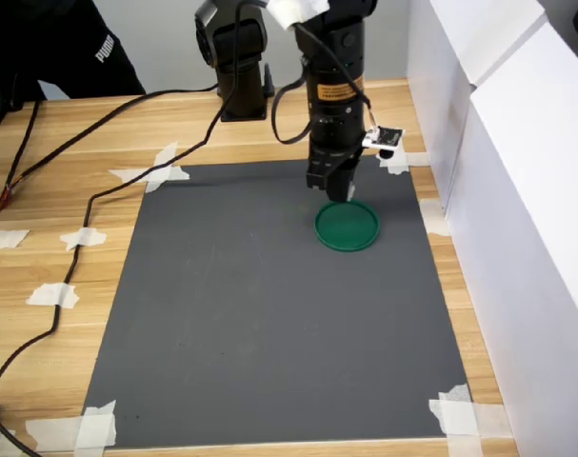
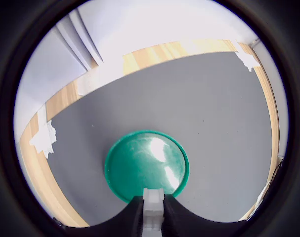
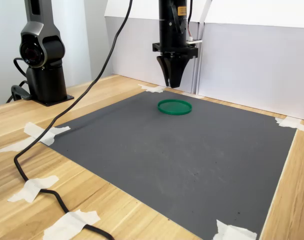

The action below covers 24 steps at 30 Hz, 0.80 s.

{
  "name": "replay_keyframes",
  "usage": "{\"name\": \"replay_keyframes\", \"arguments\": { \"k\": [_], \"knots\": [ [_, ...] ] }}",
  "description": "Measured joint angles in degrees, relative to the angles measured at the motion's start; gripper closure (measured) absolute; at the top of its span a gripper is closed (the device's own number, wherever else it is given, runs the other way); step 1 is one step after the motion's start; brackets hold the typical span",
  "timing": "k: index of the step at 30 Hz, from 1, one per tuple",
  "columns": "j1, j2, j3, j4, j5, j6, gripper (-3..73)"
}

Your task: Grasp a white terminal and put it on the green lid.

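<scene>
The gripper (image 2: 152, 212) is pinching the white terminal (image 2: 152, 207) between its two dark fingers (image 2: 135, 217), and the wrist view shows the little white block squeezed tight with a finger on each side. The green lid (image 2: 146, 165) lies flat on the gray mat (image 2: 214, 108) right under it, and in the wrist view the block sits over the near edge of the lid. In the second exterior view the gripper (image 3: 172, 82) hangs in the air above the green lid (image 3: 174, 106), not touching it, with its fingers pointing straight down. In the first exterior view the black arm (image 1: 334, 86) stands tall over the green lid (image 1: 347, 226), and the gripper (image 1: 338, 190) covers a bit of the lid's far edge. The lid is toward the first exterior view's right side of the gray mat (image 1: 260, 314), near the white wall (image 1: 517, 190). The mat is stuck to the wooden table (image 1: 50, 190) with white tape pieces (image 1: 155, 171) at its corners. A black cable (image 1: 89, 209) runs across the table on the first exterior view's left. A second black robot base (image 3: 41, 55) stands on the second exterior view's left.
</scene>
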Motion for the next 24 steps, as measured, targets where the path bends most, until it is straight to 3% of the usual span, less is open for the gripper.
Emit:
{"name": "replay_keyframes", "arguments": {
  "k": [9, 14, 24],
  "knots": [
    [0.2, 2.8, 0.0, -0.4, -0.6, 0.0, 59.8],
    [0.2, 5.3, 0.0, -0.4, -1.0, -1.9, 54.5],
    [0.2, 6.3, 0.0, -0.4, -2.5, -2.2, 17.7]
  ]
}}
